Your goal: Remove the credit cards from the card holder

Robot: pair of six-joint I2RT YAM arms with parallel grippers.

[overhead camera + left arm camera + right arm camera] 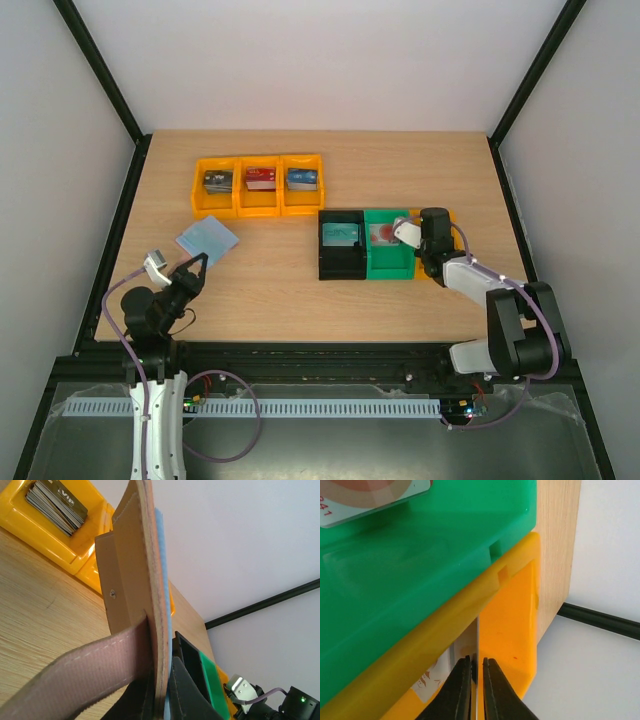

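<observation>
Card could slip and miss
Over the yellow bin (510, 615), right gripper (476, 664) barely pinches a credit card (465, 650); left gripper (197, 262) clamps card holder (208, 238).

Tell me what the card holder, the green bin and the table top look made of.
Card holder: leather or imitation, matte tan, with a stitched edge and pale blue lining. Green bin: moulded plastic, smooth with a soft sheen. Table top: wood or wood-look laminate, showing fine pale grain.
</observation>
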